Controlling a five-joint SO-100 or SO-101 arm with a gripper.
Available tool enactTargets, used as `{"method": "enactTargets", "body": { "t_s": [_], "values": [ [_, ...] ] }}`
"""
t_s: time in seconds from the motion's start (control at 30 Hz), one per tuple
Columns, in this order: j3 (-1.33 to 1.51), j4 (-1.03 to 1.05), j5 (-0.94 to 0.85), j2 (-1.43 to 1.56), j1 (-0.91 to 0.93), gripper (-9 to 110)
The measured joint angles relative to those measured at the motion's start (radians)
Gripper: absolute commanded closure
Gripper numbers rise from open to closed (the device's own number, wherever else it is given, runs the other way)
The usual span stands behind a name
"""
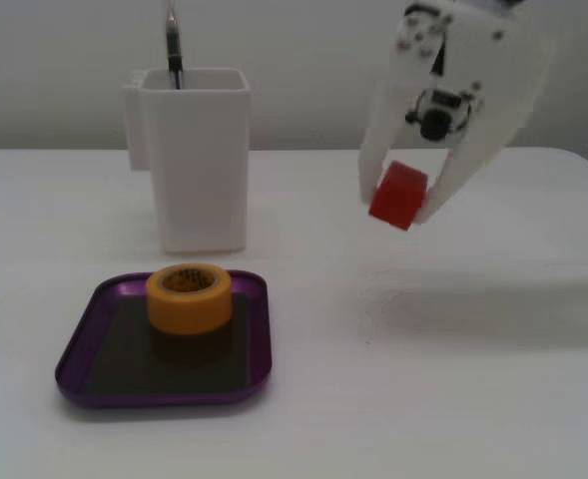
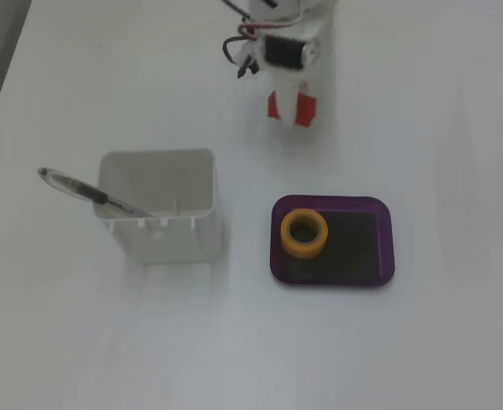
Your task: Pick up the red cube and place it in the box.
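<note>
The red cube [image 1: 398, 196] is held between the fingers of my white gripper [image 1: 397, 207], lifted above the table to the right of the box. In a fixed view from above, the cube [image 2: 290, 107] shows partly under the gripper [image 2: 290, 113], on the far side of the box. The box [image 1: 84, 344] is a shallow purple tray on the table at the lower left; it also shows in the view from above [image 2: 383, 243]. A yellow-orange tape roll [image 1: 189, 296] sits in the box, also seen from above [image 2: 304, 234].
A tall white plastic container [image 1: 196, 155] with a pen [image 1: 173, 45] in it stands behind the box; from above, the container [image 2: 159, 209] lies left of the box with the pen [image 2: 89, 194] leaning out left. The table is white.
</note>
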Motion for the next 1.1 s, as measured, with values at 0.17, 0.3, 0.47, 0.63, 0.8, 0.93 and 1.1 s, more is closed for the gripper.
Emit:
{"method": "enactTargets", "body": {
  "t_s": [0.17, 0.3, 0.47, 0.63, 0.8, 0.93, 1.1],
  "values": [
    [0.002, -0.04, -0.15, 0.199, -0.206, 102],
    [0.002, -0.161, -0.216, 0.183, -0.253, 102],
    [-0.015, -0.348, -0.238, -0.035, -0.256, 102],
    [-0.184, -0.426, -0.238, -0.354, -0.256, 102],
    [-0.417, -0.428, -0.238, -0.624, -0.255, 102],
    [-0.534, -0.428, -0.238, -0.765, -0.207, 102],
    [-0.592, -0.428, -0.238, -0.856, -0.14, 102]
  ]
}}
